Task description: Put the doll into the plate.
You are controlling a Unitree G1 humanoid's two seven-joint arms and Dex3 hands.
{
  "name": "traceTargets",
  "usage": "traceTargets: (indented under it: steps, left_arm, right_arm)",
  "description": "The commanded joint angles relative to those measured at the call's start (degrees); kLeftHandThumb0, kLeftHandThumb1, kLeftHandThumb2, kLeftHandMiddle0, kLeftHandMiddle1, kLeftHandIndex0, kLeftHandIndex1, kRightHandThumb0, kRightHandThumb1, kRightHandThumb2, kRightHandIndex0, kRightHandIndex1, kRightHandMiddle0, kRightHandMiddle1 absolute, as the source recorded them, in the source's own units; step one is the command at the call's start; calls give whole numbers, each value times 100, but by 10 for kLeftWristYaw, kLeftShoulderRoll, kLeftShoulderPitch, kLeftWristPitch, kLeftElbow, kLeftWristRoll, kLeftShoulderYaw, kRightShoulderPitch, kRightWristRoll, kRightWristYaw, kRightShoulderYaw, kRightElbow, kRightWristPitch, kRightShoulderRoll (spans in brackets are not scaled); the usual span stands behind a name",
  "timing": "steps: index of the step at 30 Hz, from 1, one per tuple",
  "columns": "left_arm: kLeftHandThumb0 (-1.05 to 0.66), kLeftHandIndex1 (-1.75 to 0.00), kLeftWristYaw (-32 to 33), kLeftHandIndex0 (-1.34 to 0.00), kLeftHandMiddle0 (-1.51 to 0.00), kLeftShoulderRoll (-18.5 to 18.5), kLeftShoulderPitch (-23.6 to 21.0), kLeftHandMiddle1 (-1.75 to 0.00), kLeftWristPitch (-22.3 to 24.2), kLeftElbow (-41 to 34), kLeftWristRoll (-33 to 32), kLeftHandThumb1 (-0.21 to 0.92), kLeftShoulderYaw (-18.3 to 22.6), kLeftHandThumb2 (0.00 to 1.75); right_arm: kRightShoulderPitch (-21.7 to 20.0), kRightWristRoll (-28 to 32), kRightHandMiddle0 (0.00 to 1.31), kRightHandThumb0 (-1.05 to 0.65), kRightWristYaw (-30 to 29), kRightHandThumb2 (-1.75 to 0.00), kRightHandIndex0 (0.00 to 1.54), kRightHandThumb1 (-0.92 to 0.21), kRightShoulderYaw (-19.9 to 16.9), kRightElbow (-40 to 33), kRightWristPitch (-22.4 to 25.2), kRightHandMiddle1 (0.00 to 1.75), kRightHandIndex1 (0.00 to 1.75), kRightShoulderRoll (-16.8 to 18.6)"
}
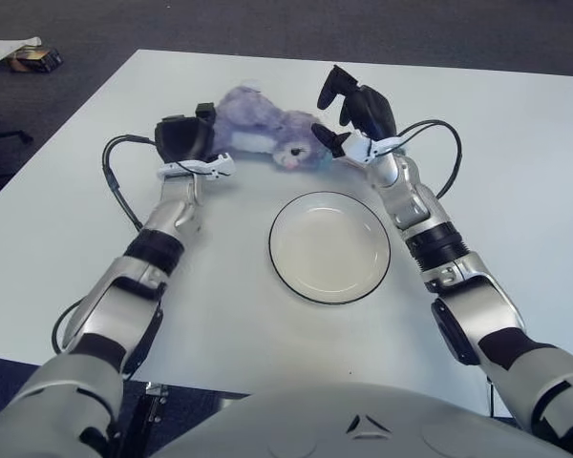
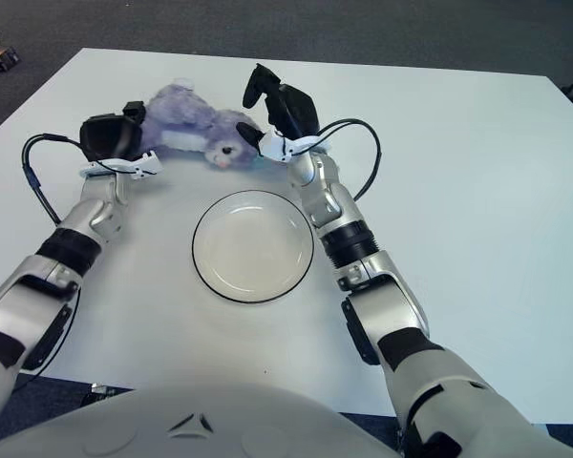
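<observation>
I am bracketing the doll at upper centre: left hand curled against its back end, right hand hovering nearly closed over its head before lifting toward the plate.

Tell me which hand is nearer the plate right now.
Right. The right hand hovers at the doll's head end, just beyond the plate's far rim. The left hand is at the doll's other end, farther off to the plate's left.

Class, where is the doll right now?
The doll lies on the white table beyond the plate, between the left hand and the right hand.
</observation>
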Motion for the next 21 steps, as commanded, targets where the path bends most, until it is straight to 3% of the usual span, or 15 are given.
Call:
traceTargets:
  steps: [1, 5, 7, 9, 14, 21]
  left_arm:
    - [0, -175, -96, -71, -95, 10, 44, -163, 51, -126, 14, -10, 1, 175]
    - [0, -175, -136, -72, -97, 11, 54, -160, 70, -166, 23, -11, -1, 175]
    - [0, -175, -158, -72, -97, 10, 57, -160, 79, -184, 27, -11, -1, 175]
    - [0, -175, -177, -72, -97, 7, 60, -160, 88, -201, 32, -11, -1, 175]
    - [0, -175, -218, -72, -94, -10, 61, -163, 120, -234, 42, -10, -2, 175]
    - [0, -175, -265, -72, -96, -29, 66, -160, 152, -273, 43, -11, 0, 174]
  right_arm:
    - [-26, -56, 16, -1, -48, -75, 35, -75, 29, 37, -10, 175, 162, -12]
    - [-31, -74, 8, -1, -58, -56, 29, -88, 38, 49, -2, 175, 160, -9]
    - [-35, -82, 4, -32, -62, -66, 19, -80, 43, 57, 4, 164, 159, -7]
    - [-38, -86, 2, -52, -66, -76, 11, -72, 46, 64, 5, 152, 157, -5]
    - [-40, -87, 0, -65, -77, -81, 5, -65, 51, 81, 5, 134, 149, 1]
    - [-39, -86, 0, -70, -73, -81, 2, -61, 58, 90, 5, 125, 140, -1]
